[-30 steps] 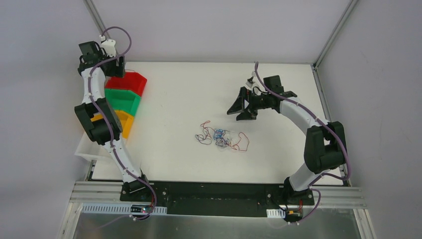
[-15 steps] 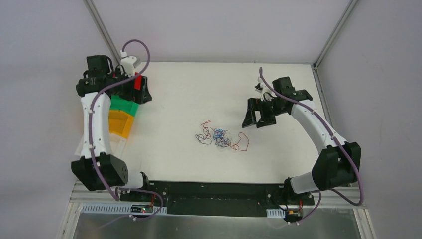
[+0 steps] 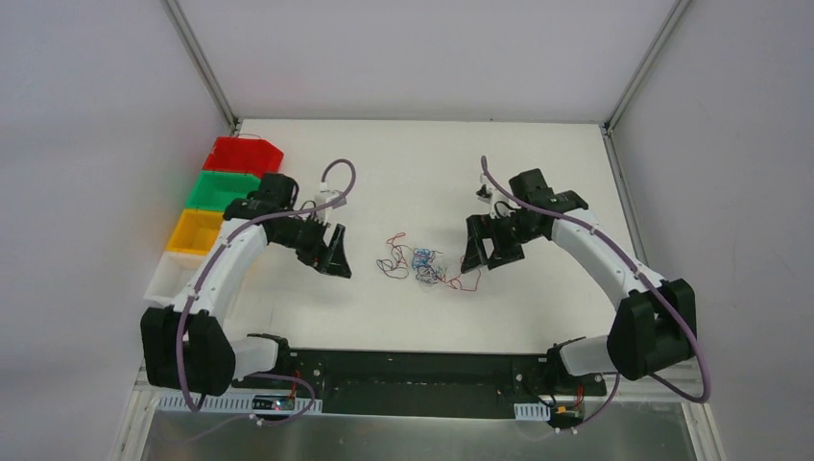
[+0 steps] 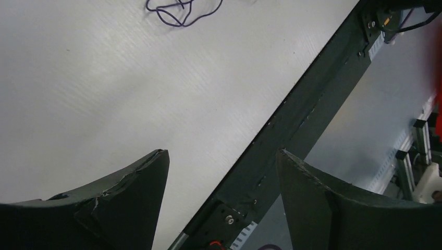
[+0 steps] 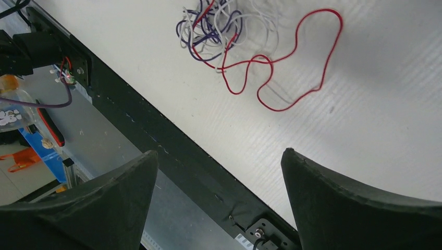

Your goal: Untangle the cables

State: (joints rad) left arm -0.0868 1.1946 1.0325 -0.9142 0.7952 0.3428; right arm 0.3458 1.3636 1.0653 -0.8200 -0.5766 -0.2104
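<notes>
A tangle of thin cables (image 3: 423,266), red, blue, purple and white, lies in the middle of the white table (image 3: 403,163). A red loop (image 5: 292,67) trails off its right side, next to the knot (image 5: 219,26) in the right wrist view. A dark purple loop (image 4: 180,10) shows at the top of the left wrist view. My left gripper (image 3: 334,261) is open and empty, left of the tangle. My right gripper (image 3: 485,254) is open and empty, just right of the tangle above the red loop.
Red (image 3: 245,154), green (image 3: 230,190), yellow (image 3: 195,231) and white (image 3: 173,279) bins stand in a row along the table's left edge. The black rail (image 3: 422,370) with the arm bases runs along the near edge.
My left arm has swung from over the bins down and right to the tangle's left side. My right gripper has moved down, closer to the tangle. The cables have not moved.
</notes>
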